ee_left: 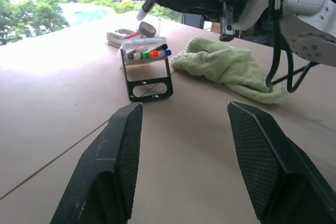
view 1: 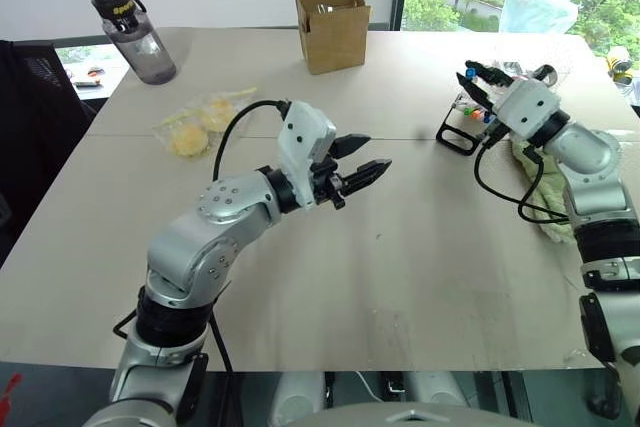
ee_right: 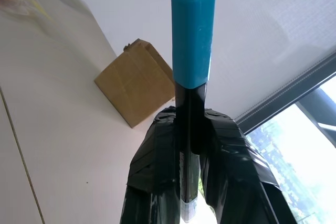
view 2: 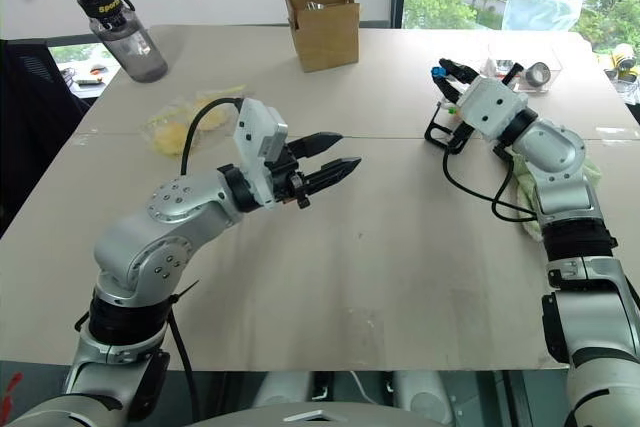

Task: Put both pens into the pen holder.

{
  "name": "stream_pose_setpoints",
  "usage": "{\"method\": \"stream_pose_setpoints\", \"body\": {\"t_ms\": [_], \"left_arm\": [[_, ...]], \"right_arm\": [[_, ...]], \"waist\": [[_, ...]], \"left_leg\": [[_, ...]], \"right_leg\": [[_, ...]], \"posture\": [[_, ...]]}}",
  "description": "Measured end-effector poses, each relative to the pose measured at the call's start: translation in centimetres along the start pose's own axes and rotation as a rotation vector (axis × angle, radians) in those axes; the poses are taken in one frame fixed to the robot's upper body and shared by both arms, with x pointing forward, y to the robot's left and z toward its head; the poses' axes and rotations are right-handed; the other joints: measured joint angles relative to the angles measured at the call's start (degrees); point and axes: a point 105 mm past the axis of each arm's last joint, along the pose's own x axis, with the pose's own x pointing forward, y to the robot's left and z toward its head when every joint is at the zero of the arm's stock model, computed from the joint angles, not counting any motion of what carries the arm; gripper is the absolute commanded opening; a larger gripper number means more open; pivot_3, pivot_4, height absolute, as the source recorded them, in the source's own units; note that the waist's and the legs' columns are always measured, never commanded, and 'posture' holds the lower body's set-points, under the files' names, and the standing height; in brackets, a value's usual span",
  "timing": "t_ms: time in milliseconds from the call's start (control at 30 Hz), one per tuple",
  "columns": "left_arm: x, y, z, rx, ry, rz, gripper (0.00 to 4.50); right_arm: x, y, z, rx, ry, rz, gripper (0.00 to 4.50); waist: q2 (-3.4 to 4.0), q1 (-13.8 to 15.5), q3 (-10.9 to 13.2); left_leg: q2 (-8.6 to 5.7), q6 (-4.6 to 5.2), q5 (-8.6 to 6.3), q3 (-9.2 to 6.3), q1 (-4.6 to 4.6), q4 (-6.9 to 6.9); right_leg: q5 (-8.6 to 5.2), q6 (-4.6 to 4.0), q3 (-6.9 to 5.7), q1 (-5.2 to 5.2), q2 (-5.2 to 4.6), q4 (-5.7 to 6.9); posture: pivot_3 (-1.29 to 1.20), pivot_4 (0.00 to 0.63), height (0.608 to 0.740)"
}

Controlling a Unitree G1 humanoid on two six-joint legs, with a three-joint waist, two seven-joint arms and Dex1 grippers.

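Beige table (view 1: 420,277) by window: R gripper (ee_right: 191,145) clamps blue-capped pen (ee_right: 192,35), L gripper (view 1: 355,159) open, probably empty.

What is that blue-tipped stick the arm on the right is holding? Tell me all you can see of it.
It is a pen: a slim, glossy black barrel with a light-blue plastic cap end that steps down to a narrower tip. The right gripper is shut on the black barrel, its tape-wrapped fingers pressing from both sides, with the blue end sticking out beyond them. It is held in the air above the table, by the pen holder. Nothing else touches it.
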Motion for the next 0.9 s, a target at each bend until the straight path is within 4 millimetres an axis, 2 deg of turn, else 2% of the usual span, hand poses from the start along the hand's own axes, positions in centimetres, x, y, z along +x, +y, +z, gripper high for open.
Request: {"method": "stream_pose_setpoints", "body": {"t_ms": [133, 333, 567, 733, 900], "left_arm": [[0.2, 0.0, 0.0, -0.004, -0.003, 0.016, 2.61], [0.5, 1.0, 0.1, 0.000, 0.001, 0.071, 2.61], [0.6, 1.3, 0.0, -0.002, 0.005, 0.098, 2.61], [0.5, 1.4, -0.1, 0.005, 0.010, 0.103, 2.61], [0.5, 1.4, -0.1, 0.009, 0.013, 0.105, 2.61]], "right_arm": [[-0.4, -0.3, -0.3, -0.004, 0.009, -0.006, 0.11], [-0.4, 0.2, -0.8, 0.026, 0.019, 0.005, 0.11], [-0.9, 1.5, -1.6, 0.077, 0.045, 0.028, 0.11], [-1.0, 1.7, -1.7, 0.075, 0.050, 0.034, 0.11], [-1.3, 2.0, -2.9, 0.079, 0.089, 0.033, 0.11]], "waist": [[0.00, -0.1, 0.0], [0.00, 0.0, 0.0], [0.01, 0.0, 0.0], [0.01, 0.0, 0.0], [0.01, 0.0, 0.0]], "left_leg": [[0.00, 0.00, 0.00, 0.00, 0.04, 0.00], [0.01, 0.00, 0.00, 0.01, 0.03, 0.00], [0.00, 0.00, 0.00, 0.02, 0.02, 0.01], [0.00, -0.01, 0.00, 0.02, 0.05, 0.01], [0.00, -0.01, 0.00, 0.03, 0.04, 0.01]], "right_leg": [[0.00, 0.00, 0.01, 0.00, 0.01, 0.03], [0.00, 0.00, 0.01, 0.00, 0.01, 0.03], [0.00, 0.00, 0.01, 0.00, -0.01, 0.03], [0.00, 0.00, 0.01, 0.00, -0.01, 0.06], [0.00, 0.00, 0.01, 0.01, -0.01, 0.04]], "posture": [[0.00, 0.150, 0.739], [0.00, 0.150, 0.739], [0.00, 0.150, 0.739], [0.00, 0.150, 0.739], [0.00, 0.150, 0.739]]}}
